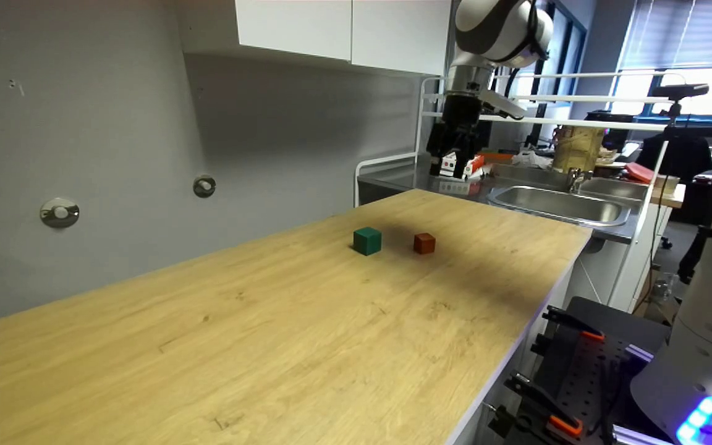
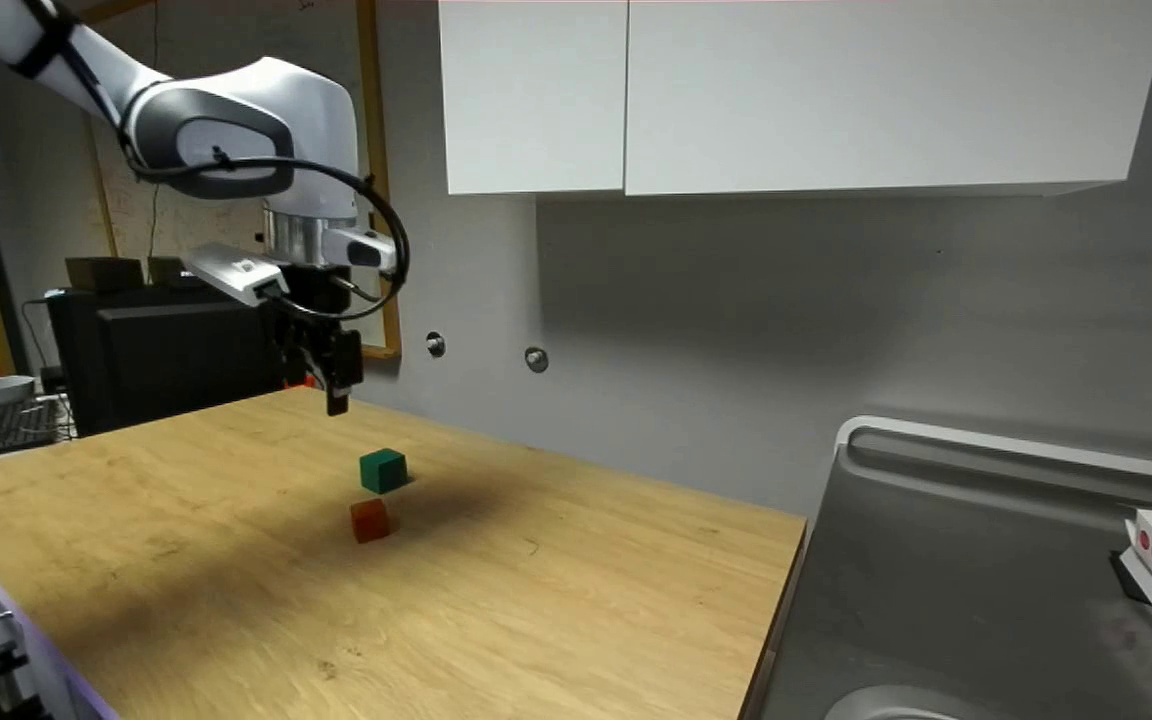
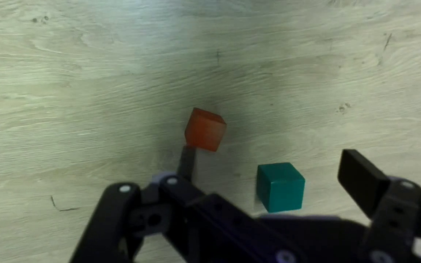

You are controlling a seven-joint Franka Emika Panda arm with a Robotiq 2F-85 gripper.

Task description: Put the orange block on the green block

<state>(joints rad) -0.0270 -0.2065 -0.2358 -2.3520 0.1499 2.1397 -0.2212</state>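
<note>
Okay, wrist view, left to right: one finger (image 3: 186,162) of the tool (image 3: 269,157), its tip at about 7 o'clock from the orange block (image 3: 205,131), which sits on the desk (image 3: 86,109). Then the green block (image 3: 283,190) at orange's 4 o'clock, also on the desk, near but apart. Then the opposite finger (image 3: 362,182) at green's 3 o'clock. Tool is wide, hanging above the desk in both exterior views.

Orange block (image 3: 204,130), green block (image 3: 281,188), wood-grained table (image 1: 220,352)
</note>
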